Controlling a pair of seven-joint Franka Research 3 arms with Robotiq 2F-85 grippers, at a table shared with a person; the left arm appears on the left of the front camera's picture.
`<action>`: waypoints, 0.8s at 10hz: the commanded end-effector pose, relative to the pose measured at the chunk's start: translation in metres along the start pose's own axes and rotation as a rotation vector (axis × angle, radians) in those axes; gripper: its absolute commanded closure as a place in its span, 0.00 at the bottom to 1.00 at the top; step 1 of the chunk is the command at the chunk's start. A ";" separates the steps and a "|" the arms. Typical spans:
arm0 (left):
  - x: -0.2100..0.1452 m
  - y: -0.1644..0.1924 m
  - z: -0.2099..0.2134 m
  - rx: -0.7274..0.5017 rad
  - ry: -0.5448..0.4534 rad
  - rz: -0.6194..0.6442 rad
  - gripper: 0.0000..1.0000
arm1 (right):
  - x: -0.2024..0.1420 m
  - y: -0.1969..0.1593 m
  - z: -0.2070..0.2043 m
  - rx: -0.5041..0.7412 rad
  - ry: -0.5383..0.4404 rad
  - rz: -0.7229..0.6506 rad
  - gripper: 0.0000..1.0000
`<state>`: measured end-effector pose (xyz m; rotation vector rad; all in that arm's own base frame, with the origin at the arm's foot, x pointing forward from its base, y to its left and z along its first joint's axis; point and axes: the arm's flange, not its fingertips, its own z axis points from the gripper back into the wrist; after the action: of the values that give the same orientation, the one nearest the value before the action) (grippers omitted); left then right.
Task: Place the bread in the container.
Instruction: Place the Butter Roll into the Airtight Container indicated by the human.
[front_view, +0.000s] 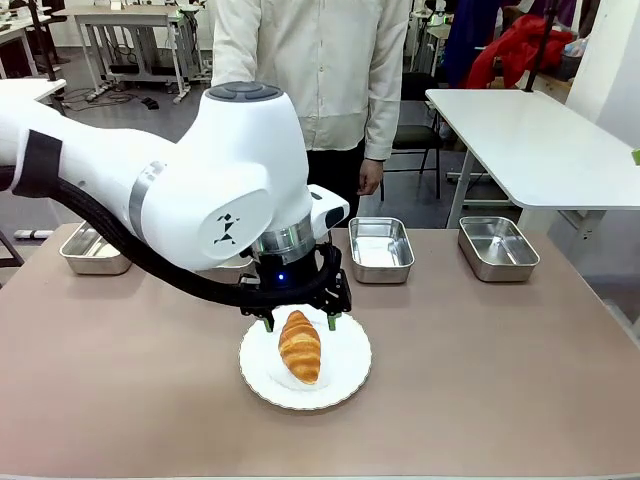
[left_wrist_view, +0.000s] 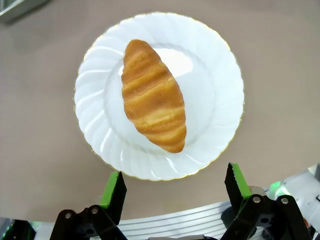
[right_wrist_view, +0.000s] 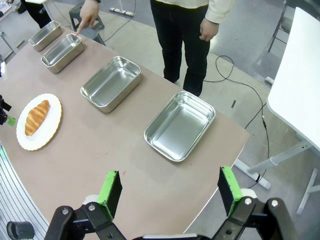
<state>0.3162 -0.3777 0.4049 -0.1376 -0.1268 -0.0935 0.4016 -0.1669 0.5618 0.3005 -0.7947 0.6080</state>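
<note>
Tabletop: left end effector (left_wrist_view: 172, 186) wide open above bread (left_wrist_view: 153, 94).

Bright, even light from overhead; soft shadows under the plate (front_view: 345, 385); glare on the pans (right_wrist_view: 111, 83) and plate centre; wrist views bend at their edges; all sharp.

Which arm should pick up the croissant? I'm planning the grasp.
Left. Its gripper hangs open right over the croissant on the plate. The right gripper is open too, but sits off by the table's right end, away from the plate.
</note>
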 end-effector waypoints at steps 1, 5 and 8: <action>-0.006 -0.006 -0.021 0.032 -0.028 0.038 0.00 | 0.000 -0.002 -0.001 0.010 -0.028 0.003 0.00; 0.003 -0.004 -0.060 0.043 -0.090 0.063 0.00 | 0.000 -0.002 -0.001 0.010 -0.028 0.003 0.00; 0.013 -0.005 -0.086 0.070 -0.090 0.069 0.00 | 0.000 -0.002 -0.001 0.010 -0.028 0.003 0.00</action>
<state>0.3332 -0.3814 0.3312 -0.0936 -0.1877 -0.0451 0.4015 -0.1670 0.5618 0.3005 -0.7945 0.6077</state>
